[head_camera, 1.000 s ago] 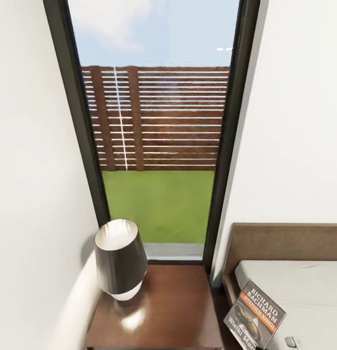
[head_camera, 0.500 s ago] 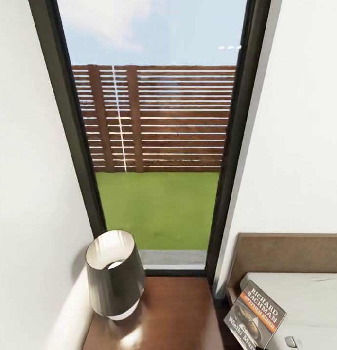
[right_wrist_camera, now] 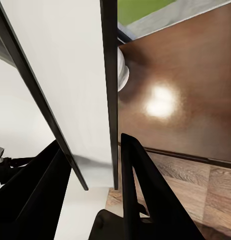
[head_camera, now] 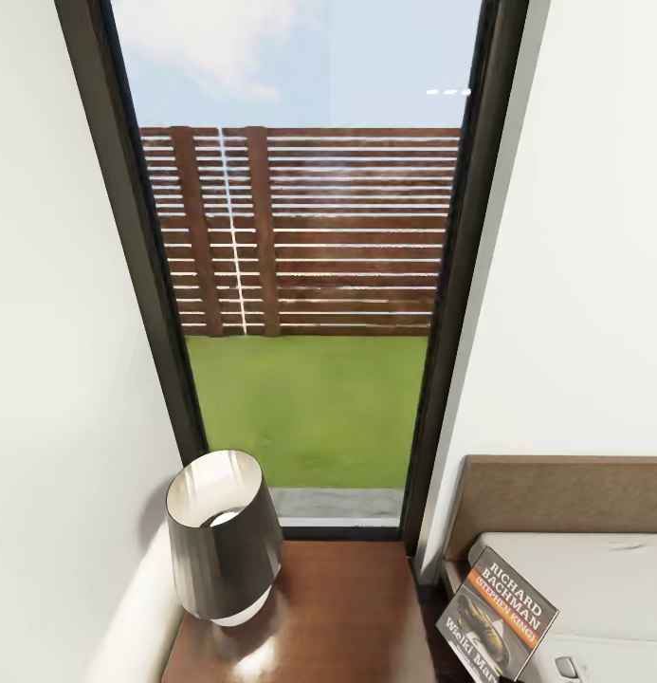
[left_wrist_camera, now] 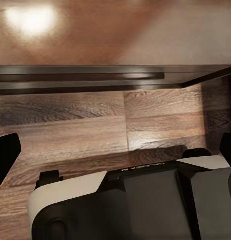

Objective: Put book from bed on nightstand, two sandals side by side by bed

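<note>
The book point(head_camera: 499, 621), a thick one with an orange-red band and white lettering reading Richard Bachman, stands tilted at the head view's five o'clock corner, over the gap between the nightstand and the bed. In the right wrist view the book point(right_wrist_camera: 70, 85) shows edge-on as a pale slab between dark cover edges, pinched between the right gripper point(right_wrist_camera: 93, 150) and its two black fingers point(right_wrist_camera: 133, 180), which are clenched on it.

The bed point(head_camera: 574, 493), with brown headboard and grey mattress, lies at four o'clock. The nightstand point(head_camera: 337, 617), glossy and dark brown, sits at six o'clock, just left of the book. On it at seven o'clock stands a lamp point(head_camera: 219, 536) with a dark shade.

The left gripper point(left_wrist_camera: 115, 150) hangs over the wood-plank floor point(left_wrist_camera: 85, 135) beside the nightstand's edge, its fingers spread wide and holding nothing.

Behind, a tall black-framed window point(head_camera: 461, 285) shows a slatted brown fence point(head_camera: 319, 228) and grass point(head_camera: 309, 408).
</note>
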Motion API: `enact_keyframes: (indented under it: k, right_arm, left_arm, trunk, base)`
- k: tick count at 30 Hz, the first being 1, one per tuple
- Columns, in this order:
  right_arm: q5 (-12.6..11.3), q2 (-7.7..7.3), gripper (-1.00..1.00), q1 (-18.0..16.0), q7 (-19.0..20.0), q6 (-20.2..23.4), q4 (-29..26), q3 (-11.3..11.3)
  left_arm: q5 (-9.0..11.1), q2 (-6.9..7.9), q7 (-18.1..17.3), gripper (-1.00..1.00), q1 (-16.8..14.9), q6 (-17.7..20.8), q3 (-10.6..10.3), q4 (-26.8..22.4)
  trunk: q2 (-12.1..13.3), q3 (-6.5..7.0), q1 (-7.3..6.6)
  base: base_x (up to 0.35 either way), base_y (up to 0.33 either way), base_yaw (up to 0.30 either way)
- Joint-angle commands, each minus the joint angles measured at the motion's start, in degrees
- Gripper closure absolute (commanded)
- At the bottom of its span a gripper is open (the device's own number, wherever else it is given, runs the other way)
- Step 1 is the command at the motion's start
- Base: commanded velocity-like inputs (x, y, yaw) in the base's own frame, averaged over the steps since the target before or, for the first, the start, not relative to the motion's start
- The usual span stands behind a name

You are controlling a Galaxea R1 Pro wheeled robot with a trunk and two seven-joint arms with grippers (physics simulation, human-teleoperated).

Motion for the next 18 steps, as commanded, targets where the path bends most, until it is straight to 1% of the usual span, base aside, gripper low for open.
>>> enact_keyframes:
  k: [1,14,17,18]
  right_arm:
    - [0.14,0.01,1.00,-0.05,0.22,0.23,0.02,-0.31]
    - [0.14,0.01,1.00,-0.07,0.18,0.23,0.02,-0.32]
    - [0.14,0.01,1.00,-0.06,0.24,0.23,0.00,-0.32]
    - [0.14,0.01,1.00,-0.07,0.31,0.23,0.01,-0.31]
  left_arm:
    - [-0.59,0.01,-0.13,-1.00,-0.05,-0.23,0.49,0.05]
    - [-0.60,0.01,-0.37,-1.00,-0.05,-0.35,0.55,-0.08]
    - [-0.59,-0.03,-1.37,-1.00,-0.05,-0.59,0.50,-0.32]
    - [-0.59,-0.13,-2.66,-1.00,-0.05,-0.67,0.46,-0.39]
  trunk:
    - [-0.11,-0.12,0.03]
    - [-0.11,-0.12,0.03]
    - [-0.11,-0.12,0.03]
    - [-0.11,-0.12,0.03]
  base:
    - [0.000,0.000,0.000]
    - [0.000,0.000,0.000]
    - [0.000,0.000,0.000]
    - [0.000,0.000,0.000]
